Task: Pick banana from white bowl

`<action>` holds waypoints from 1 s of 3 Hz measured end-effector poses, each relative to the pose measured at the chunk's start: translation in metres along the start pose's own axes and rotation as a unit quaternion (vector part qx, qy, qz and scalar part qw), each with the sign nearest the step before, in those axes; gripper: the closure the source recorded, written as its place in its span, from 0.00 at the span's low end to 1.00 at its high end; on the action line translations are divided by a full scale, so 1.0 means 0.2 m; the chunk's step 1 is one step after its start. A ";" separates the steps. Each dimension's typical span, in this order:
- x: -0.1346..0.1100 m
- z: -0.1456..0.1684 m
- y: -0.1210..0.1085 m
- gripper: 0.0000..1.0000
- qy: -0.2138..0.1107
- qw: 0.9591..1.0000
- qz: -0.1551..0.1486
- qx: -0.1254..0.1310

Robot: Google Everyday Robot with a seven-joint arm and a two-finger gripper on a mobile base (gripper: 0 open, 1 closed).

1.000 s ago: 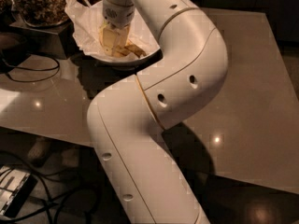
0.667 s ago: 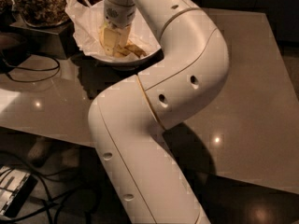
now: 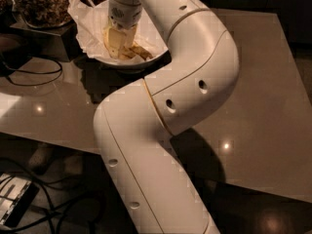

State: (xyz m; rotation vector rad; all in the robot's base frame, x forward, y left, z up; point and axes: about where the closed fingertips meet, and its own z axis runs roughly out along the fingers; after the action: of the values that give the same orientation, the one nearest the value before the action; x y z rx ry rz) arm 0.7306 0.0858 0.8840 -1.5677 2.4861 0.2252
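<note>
Nearest you, cables [image 3: 29, 199] trail over the dark floor below the counter [image 3: 263, 82], and the arm [image 3: 161, 130] bends across its glossy top. Farther off, your hand [image 3: 121, 34] sits low inside the white bowl [image 3: 136, 65], at the banana [image 3: 139, 51] lying on crumpled paper [image 3: 85, 18]. You cannot tell whether it is open or closed. This looks like the grasp step. Next you need a sure grip, then a straight lift over the rim.

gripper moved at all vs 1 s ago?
No. The gripper sits down in the white bowl, at the same offset from the bowl's near rim as before, with no visible shift in any direction.
</note>
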 end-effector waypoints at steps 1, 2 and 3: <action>0.00 0.00 0.00 0.40 0.000 1.000 0.000 0.000; -0.01 0.03 0.00 0.40 0.002 1.000 0.002 -0.003; -0.02 0.06 0.01 0.42 0.003 1.000 0.000 -0.012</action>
State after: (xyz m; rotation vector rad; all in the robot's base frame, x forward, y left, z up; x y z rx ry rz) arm 0.7310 0.0926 0.8728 -1.5805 2.4968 0.2514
